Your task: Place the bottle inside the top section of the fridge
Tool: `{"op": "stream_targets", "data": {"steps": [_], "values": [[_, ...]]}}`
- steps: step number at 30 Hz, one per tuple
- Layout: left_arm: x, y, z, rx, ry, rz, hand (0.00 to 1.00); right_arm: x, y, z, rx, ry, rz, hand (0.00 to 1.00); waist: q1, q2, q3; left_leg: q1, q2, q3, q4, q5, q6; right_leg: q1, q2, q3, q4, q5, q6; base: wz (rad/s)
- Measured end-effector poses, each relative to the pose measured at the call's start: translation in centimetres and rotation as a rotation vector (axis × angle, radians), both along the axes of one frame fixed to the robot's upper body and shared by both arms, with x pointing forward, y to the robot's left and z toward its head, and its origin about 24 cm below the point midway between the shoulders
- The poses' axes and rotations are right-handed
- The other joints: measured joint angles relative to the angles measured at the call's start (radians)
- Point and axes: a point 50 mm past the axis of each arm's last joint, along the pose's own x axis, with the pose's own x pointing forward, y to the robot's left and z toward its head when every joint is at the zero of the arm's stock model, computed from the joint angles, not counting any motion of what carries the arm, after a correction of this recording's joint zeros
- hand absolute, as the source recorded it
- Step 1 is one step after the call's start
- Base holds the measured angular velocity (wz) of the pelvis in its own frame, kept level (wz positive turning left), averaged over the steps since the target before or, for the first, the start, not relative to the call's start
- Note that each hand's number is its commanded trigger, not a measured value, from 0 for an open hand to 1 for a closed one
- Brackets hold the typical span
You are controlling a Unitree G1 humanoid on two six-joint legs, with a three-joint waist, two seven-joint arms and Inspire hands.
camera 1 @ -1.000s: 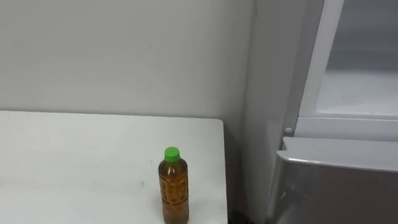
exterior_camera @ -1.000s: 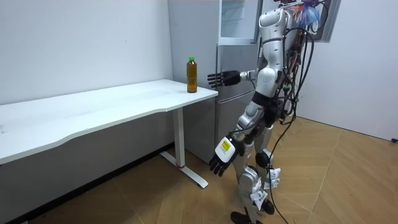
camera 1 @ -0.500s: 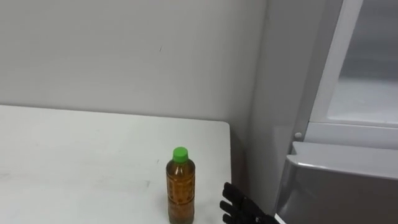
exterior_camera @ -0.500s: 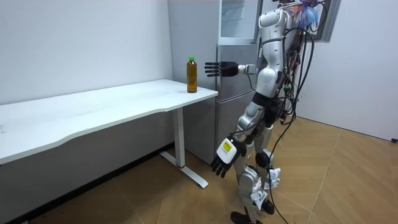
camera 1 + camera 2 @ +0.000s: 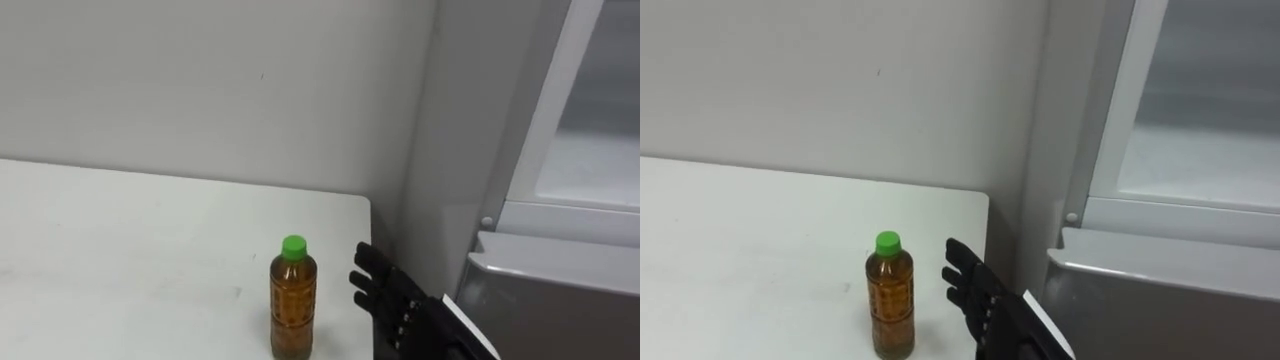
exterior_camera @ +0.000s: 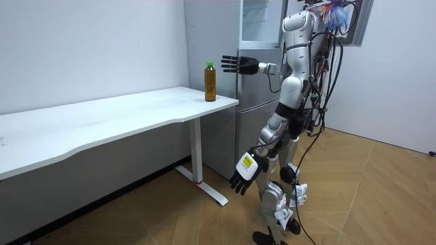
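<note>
On the white table [image 5: 150, 230], a cylindrical amber bottle [image 5: 292, 305] (green-capped) stands beside the outspread right hand [image 5: 400, 305].

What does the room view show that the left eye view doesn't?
The room view adds the robot's open left hand hanging low and the wooden floor. The left eye view adds a closer look inside the grey fridge's upper compartment. Both share the green-capped amber plastic bottle upright on the white table, with the open right hand beside it, not touching.

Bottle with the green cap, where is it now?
The bottle stands upright near the table's right end in the left eye view, just left of the right hand.
</note>
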Motion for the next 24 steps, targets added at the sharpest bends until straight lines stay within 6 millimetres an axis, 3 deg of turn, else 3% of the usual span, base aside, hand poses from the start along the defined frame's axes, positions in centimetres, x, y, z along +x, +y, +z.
{"op": "stream_targets", "data": {"steps": [15,24], "values": [[-0.3,0.2,-0.1,0.023,0.028,0.011,0.0,0.1,0.1,-0.2,0.005,0.016,-0.045,0.0,0.044,0.006,0.0035,0.002,0.001,0.0,-0.002,0.0,0.0,0.003,0.0,-0.006,0.001,0.0,0.0,0.0],[-0.5,0.0,-0.2,0.024,0.046,-0.014,0.0,1.2,0.1,-0.7,-0.008,0.051,-0.119,0.0,0.048,0.014,0.0089,-0.004,-0.002,-0.002,-0.003,0.001,0.001,0.0,-0.004,-0.016,-0.003,0.0,0.001,0.02]]}}
